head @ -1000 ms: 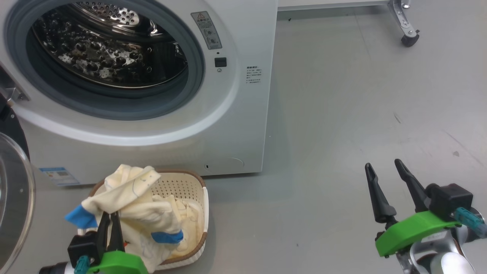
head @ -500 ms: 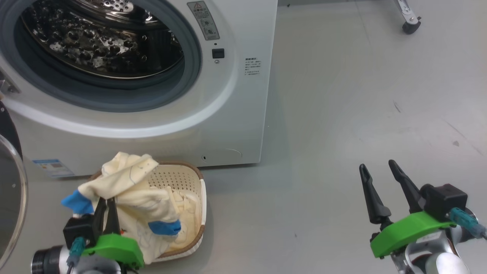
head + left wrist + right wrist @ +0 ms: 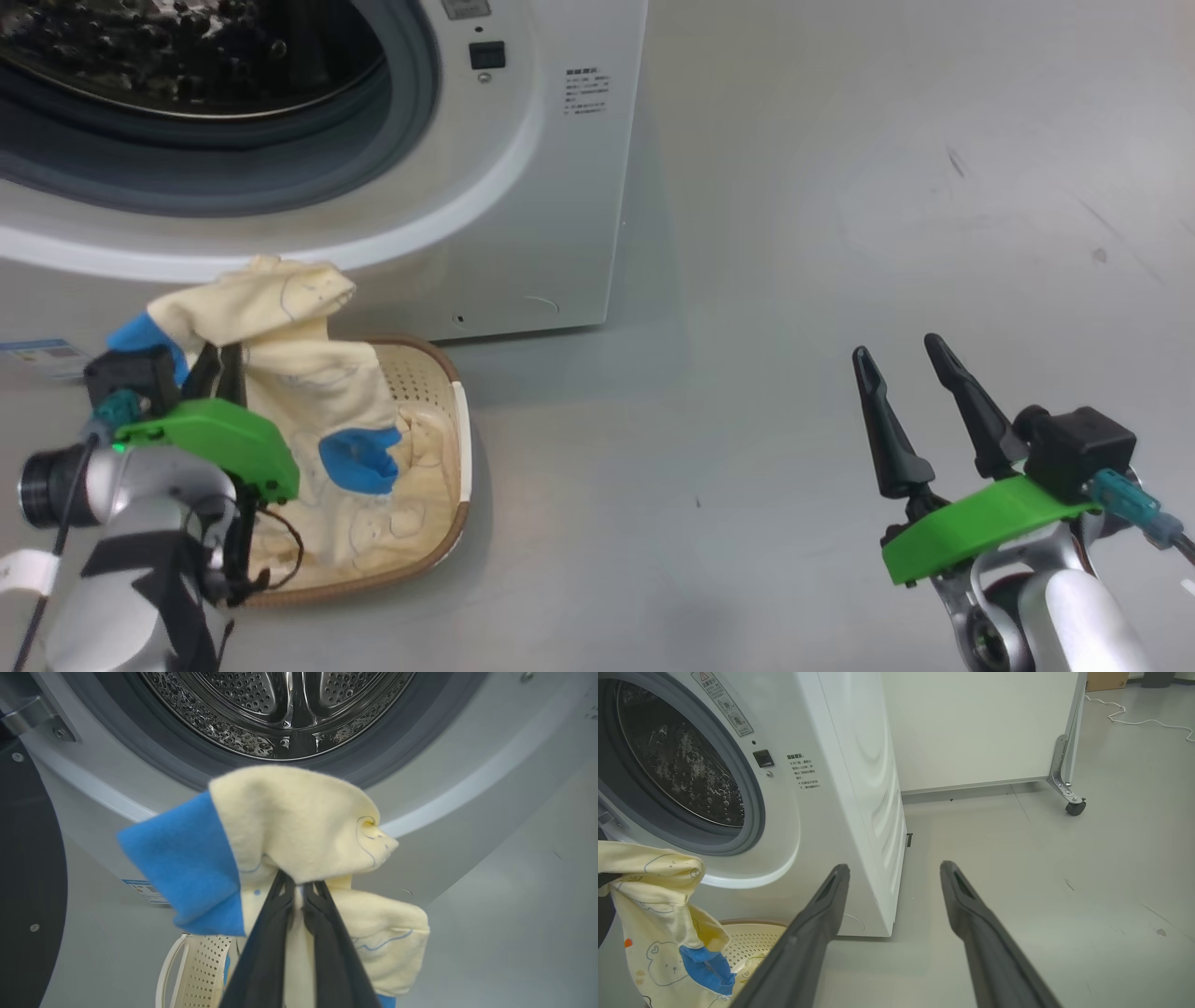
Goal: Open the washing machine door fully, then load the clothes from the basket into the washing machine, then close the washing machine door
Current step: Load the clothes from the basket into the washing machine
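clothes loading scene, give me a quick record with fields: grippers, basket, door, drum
clothes: cream-yellow with blue patches, pinched at the top, lower part hanging into the basket
left gripper: shut on the clothes, low in front of the drum
right gripper: open, empty, over the floor
basket: on the floor before the washing machine
washing machine door: open, at the left
drum: visible part holds no clothes
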Tool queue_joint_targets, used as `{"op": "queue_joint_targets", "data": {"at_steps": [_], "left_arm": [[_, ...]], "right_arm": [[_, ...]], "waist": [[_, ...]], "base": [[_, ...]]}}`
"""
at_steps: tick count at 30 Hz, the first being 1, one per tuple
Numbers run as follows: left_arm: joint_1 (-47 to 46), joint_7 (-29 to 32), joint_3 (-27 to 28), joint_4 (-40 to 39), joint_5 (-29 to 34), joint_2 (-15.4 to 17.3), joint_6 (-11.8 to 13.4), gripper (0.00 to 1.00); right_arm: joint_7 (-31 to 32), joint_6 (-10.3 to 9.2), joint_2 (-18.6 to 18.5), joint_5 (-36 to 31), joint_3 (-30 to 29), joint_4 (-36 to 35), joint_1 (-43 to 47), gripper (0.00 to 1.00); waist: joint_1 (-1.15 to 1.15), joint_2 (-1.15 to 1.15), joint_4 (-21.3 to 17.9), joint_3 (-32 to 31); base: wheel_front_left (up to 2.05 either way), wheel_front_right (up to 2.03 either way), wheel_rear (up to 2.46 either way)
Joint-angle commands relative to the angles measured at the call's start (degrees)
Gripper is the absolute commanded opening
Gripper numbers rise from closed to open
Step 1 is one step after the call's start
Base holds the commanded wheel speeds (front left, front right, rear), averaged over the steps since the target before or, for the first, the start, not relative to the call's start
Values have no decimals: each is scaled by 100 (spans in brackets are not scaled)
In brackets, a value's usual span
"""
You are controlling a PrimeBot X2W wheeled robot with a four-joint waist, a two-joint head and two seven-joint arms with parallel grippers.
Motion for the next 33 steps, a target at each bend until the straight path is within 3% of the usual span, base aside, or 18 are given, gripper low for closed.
{"op": "queue_joint_targets", "data": {"at_steps": [1,11,20,33], "left_arm": [[-353,12,254,-138,-15,260,-12,0],[-1790,870,415,236,-177,722,-114,0],[-3027,1801,533,205,-209,1347,-155,0],[-4120,2907,545,-3,-190,2002,-191,0]], "right_arm": [[-83,1,-26,35,135,-138,-216,100],[-430,1,-26,255,277,63,-640,100],[-689,1,-26,405,476,254,-987,100],[-905,1,-26,581,814,428,-1332,100]], "waist": [[-1,0,-134,211],[-1,0,-526,1093],[-1,0,-783,1822],[-1,0,-1070,2449]], "base": [[0,0,0],[0,0,0],[0,0,0],[0,0,0]]}}
